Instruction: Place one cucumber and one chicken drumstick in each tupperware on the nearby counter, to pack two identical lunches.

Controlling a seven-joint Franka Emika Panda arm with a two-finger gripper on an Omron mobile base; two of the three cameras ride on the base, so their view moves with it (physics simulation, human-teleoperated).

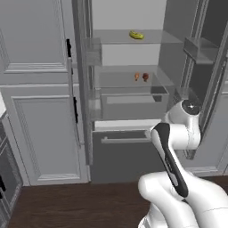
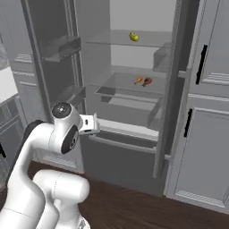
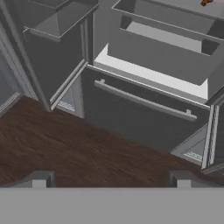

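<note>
a: where are the task's things?

b: in front of me stands an open grey fridge (image 1: 129, 111) with glass shelves. on its upper shelf (image 2: 134, 43) lies a small curved yellow-green cucumber (image 1: 136, 35); i can make out one oblong shape there, and cannot tell whether a second lies with it. on the shelf below sit two tiny orange-brown club-shaped chicken drumsticks (image 1: 141, 77), just beside each other, with a clear drawer (image 1: 133, 103) under them.

a: and your gripper?

b: my two-finger gripper (image 3: 111, 178) is released, its dark finger tips (image 3: 40, 178) standing wide apart with nothing between them. it hangs low, pointing down toward the dark brown wooden floor (image 3: 65, 148) and the fridge's grey bottom drawer with its long bar handle (image 3: 144, 101).

a: how far from the food?

b: well apart; the food lies well above my hand, and one drumstick peeks in at the top corner of the hand view.
</note>
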